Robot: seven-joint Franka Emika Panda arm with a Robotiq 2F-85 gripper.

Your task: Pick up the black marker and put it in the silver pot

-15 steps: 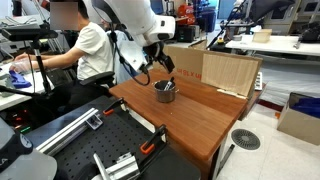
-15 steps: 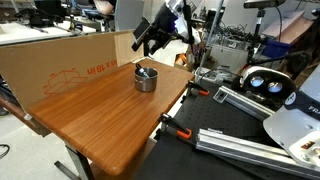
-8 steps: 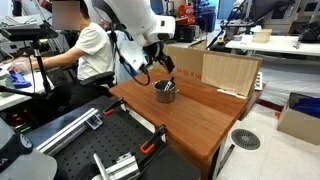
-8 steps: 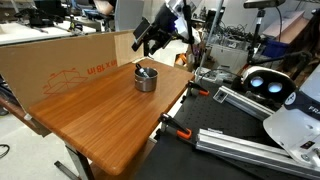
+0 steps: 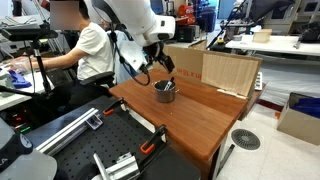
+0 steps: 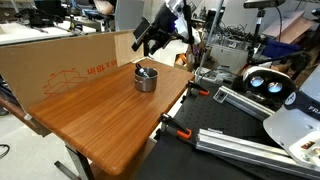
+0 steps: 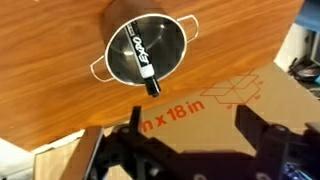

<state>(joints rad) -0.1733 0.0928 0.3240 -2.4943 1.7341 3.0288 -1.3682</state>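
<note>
The silver pot [image 7: 146, 50] stands on the wooden table and shows in both exterior views [image 5: 165, 91] [image 6: 146, 77]. The black marker [image 7: 140, 57] lies slanted inside it, one end sticking out over the rim. My gripper [image 7: 190, 125] is open and empty. It hangs above and behind the pot, over the wooden table, and shows in both exterior views [image 5: 161, 58] [image 6: 150, 38].
A cardboard sheet [image 6: 70, 62] with red print stands along the table's back edge. A cardboard box [image 5: 228, 70] sits on the floor. A seated person [image 5: 85, 50] is beside the arm. Metal rails and clamps [image 6: 235, 140] lie past the table's edge.
</note>
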